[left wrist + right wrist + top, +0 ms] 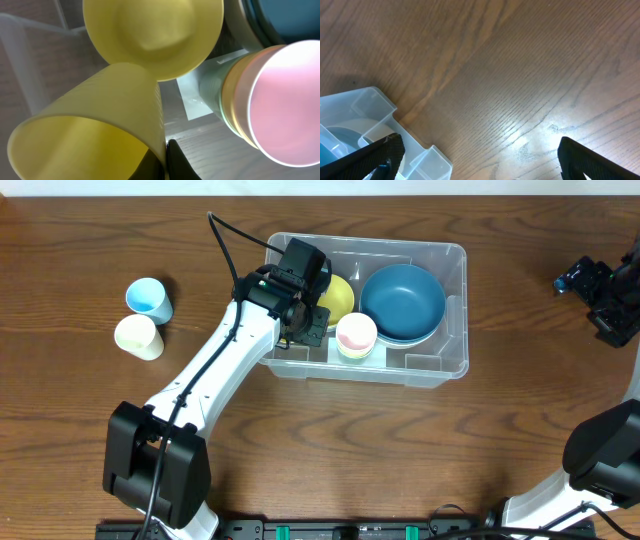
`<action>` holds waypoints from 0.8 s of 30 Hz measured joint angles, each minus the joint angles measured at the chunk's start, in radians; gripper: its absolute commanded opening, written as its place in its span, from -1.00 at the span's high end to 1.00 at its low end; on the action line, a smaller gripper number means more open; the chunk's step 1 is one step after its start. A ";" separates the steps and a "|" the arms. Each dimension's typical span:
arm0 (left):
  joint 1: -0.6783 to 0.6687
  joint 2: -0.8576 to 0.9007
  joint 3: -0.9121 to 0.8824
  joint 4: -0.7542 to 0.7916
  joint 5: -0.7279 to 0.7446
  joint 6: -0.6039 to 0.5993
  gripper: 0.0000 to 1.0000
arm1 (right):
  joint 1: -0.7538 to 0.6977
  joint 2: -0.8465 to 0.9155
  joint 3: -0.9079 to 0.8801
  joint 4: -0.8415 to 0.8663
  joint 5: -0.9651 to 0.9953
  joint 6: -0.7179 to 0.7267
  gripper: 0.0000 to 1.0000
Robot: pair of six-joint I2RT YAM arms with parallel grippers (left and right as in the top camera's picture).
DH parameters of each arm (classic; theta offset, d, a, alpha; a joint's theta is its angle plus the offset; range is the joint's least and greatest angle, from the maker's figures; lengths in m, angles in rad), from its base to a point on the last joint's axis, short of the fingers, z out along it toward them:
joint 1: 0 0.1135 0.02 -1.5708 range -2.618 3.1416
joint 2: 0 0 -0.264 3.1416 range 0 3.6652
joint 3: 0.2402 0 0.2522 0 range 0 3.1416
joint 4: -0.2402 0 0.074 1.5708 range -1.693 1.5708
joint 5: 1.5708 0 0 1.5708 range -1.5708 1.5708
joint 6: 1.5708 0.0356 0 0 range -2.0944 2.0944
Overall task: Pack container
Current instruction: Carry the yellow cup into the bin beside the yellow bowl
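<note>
The clear plastic container (pixel 447 365) stands mid-table. In it are a blue bowl (pixel 402 302), a yellow bowl (pixel 338 293) and a stack of cups with a pink one on top (pixel 356 335). My left gripper (pixel 306 323) reaches down into the container's left part. In the left wrist view it (pixel 165 161) is shut on the wall of a yellow cup (pixel 95 130), which lies tilted below the yellow bowl (pixel 152 35) and left of the pink-topped stack (pixel 280 105). My right gripper (pixel 480 162) stands open over bare table beside the container's corner (pixel 375 107), holding nothing.
A blue cup (pixel 149 299) and a cream cup (pixel 138 337) stand on the wooden table (pixel 420 450) left of the container. The right arm (pixel 602 292) is at the far right edge. The left arm's base sits at the front left.
</note>
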 measured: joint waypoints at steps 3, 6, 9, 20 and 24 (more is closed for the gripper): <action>0.000 0.000 0.000 -0.014 0.000 0.000 0.88 | 0.000 0.000 0.000 0.000 0.000 0.000 -0.99; 0.000 0.000 0.000 -0.043 0.000 0.000 0.88 | 0.000 0.000 0.000 0.000 0.000 0.000 -0.98; 0.000 -0.003 0.000 -0.071 0.000 0.000 0.88 | 0.000 0.000 0.000 0.000 0.000 0.000 -0.99; -0.003 -0.076 0.000 -0.112 -0.001 0.000 0.88 | 0.000 0.000 0.000 0.000 0.000 0.000 -0.98; -0.023 -0.071 0.000 -0.111 -0.006 0.000 0.88 | 0.000 0.000 0.000 0.000 0.000 0.000 -0.99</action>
